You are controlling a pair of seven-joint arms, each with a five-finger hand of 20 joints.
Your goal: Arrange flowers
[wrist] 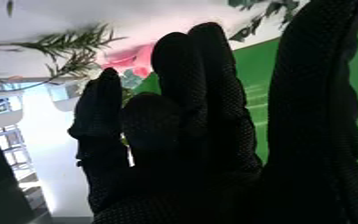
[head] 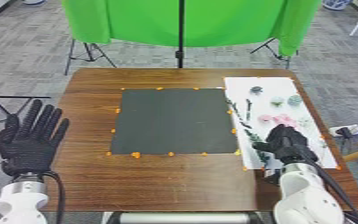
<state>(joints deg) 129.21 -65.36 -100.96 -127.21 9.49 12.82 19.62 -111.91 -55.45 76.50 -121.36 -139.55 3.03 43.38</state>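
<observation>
Evidently at the picking stage, with the right hand [head: 291,145] above the near part of the white sheet [head: 278,84], just short of the pink flowers [head: 285,120] and beside a leafy sprig [head: 254,137]. Nearly closed in pose, with fingers curled in and nothing visibly gripped; impossible to tell any contact with the greenery under the glove. Farther off on the same sheet, a dark rosette [head: 256,90] and a pale green succulent [head: 277,101]; in the right wrist view, a needle-leaved sprig [wrist: 73,50] close to the fingers. Settle on one piece first, probably a pink bloom or the nearest sprig. Come down from above, bring thumb and fingertips together around the stem or firm base, and spare the petals. Pinch lightly, to avoid crushing or bending. Watch for neighbouring leaves, likely to snag on the glove and drag along. Lift straight up before swinging left toward the dark mat [head: 171,122], probably the ground for the arrangement, within the orange tape tabs [head: 135,155]. Lower flat, then release slowly, so as not to flick the piece askew. Meanwhile, keep the left hand [head: 29,155] out of the way, spread wide beside the left edge of the wooden table [head: 158,185].
</observation>
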